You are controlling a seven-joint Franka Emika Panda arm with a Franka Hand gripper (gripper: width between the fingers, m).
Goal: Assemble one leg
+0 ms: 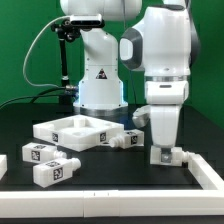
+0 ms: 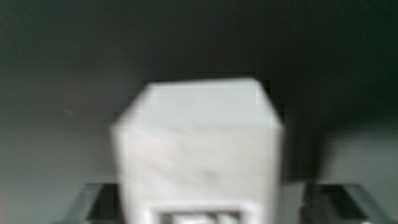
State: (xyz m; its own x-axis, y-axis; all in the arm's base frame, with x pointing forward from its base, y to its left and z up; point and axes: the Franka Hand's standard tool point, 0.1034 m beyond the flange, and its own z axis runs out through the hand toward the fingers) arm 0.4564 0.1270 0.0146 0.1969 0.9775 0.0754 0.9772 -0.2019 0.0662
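Gripper [image 1: 163,150] at the exterior view's right, jaws closing across the leg [image 2: 196,140] at table level, seemingly to grip its flat sides for a firm hold before carrying it to the panel [image 1: 55,130]

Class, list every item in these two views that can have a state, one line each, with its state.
tool: lowered to the table, closing on a leg.
leg at the tool: between the tool's fingers, not yet held, low by the table.
square panel: lying flat, untouched.
leg by the panel: lying loose, not held.
far-left leg: lying loose on its side.
front leg: lying loose on its side.
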